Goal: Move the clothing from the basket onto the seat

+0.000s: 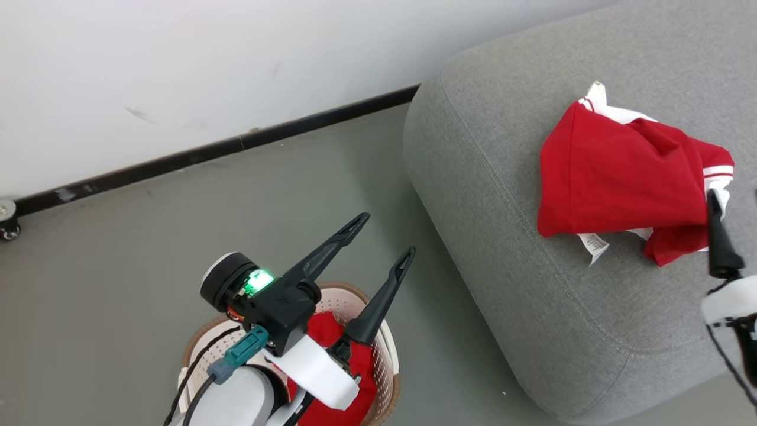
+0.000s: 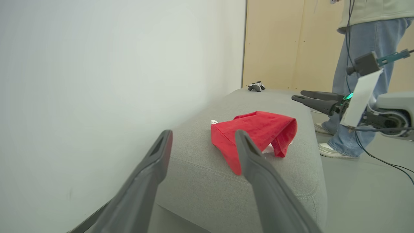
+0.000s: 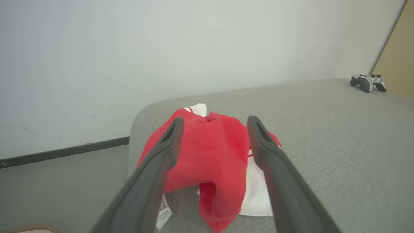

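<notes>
Red garment with white trim lies crumpled on the seat, near its rounded end by the wall, a white tag sticking out at its near edge; more red clothing sits in the basket, which stands on the floor just off that end of the seat. Left gripper hangs over the basket with its two dark fingers spread wide, holding nothing and pointing towards the seat; its wrist view has those fingers apart, with the garment lying on the grey fabric beyond them. Right gripper hovers above the garment, also wide open and empty; seen from the left wrist it stands raised and clear of the cloth, off the seat's outer side, and in the head view one finger rises at the right edge over the garment's lower corner. Farther along the seat a grey game controller rests on the cushion. A person in jeans and pale shoes stands on the floor behind the right arm. White wall with a dark skirting runs behind the seat, above a grey floor
</notes>
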{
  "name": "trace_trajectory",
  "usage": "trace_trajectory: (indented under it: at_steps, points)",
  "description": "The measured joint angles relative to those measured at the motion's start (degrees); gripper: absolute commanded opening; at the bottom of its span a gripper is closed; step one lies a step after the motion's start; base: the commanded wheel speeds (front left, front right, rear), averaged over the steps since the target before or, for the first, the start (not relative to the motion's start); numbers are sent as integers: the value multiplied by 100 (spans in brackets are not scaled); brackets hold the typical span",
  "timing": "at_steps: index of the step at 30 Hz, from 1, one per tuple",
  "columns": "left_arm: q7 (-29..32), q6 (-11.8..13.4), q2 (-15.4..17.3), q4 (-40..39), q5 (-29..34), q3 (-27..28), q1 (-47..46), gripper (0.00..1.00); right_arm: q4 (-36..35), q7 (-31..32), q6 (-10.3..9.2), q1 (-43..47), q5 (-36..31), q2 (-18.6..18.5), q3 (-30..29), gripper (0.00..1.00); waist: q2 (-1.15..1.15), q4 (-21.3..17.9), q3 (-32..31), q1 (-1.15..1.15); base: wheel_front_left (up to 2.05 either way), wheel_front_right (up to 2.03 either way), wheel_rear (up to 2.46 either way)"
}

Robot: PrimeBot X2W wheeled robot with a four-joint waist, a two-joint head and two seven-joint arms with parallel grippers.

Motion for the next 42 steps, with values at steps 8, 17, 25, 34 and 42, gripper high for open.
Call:
trace_trajectory:
  at_steps: [8, 17, 25, 34, 42]
  points:
    - [-100, 246, -27, 138, -100, 227, 235, 100, -296, 53, 0, -64, -73, 124, 390, 100, 0, 134, -223, 0, 0, 0, 0]
    - [-197, 572, -5, 297, -289, 582, 622, 100, -632, 116, 0, -318, -163, 517, 678, 100, 0, 448, -476, 0, 0, 0, 0]
    - [-253, 804, 13, 397, -360, 823, 917, 100, -703, 218, 0, -372, -334, 915, 860, 100, 0, 784, -668, 0, 0, 0, 0]
    - [-308, 1015, 9, 447, -493, 1060, 1258, 100, -719, 323, 0, -252, -498, 1279, 1029, 100, 0, 1174, -852, 0, 0, 0, 0]
    - [-346, 1206, 13, 488, -554, 1268, 1507, 100, -717, 334, 0, 2, -697, 1458, 853, 100, 0, 1536, -1020, 0, 0, 0, 0]
